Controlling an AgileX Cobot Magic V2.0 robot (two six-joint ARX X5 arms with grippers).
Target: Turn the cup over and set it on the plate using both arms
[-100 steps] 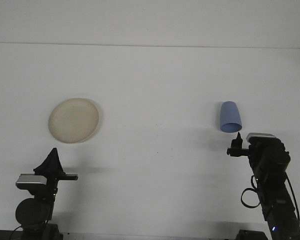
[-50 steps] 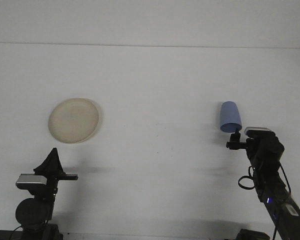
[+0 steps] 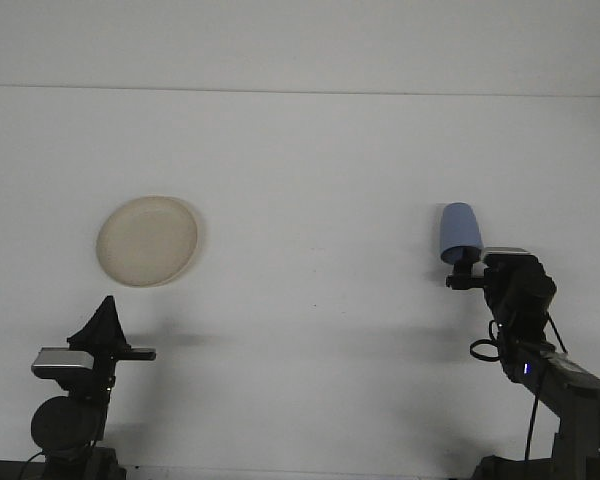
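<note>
A blue cup lies on its side on the white table at the right, its wider rim towards the bottom. My right gripper sits just below the cup's rim, right up against it; its fingers are too small and dark to read. A cream round plate lies on the table at the left. My left gripper rests low at the bottom left, well below the plate, its tips drawn together to a point and holding nothing.
The table's far edge runs across the top against a pale wall. The right arm's body and cable fill the bottom right corner.
The right arm has pushed forward and down towards the cup, its gripper going from a little below the rim to right against it. Cup, plate and left arm have stayed still.
</note>
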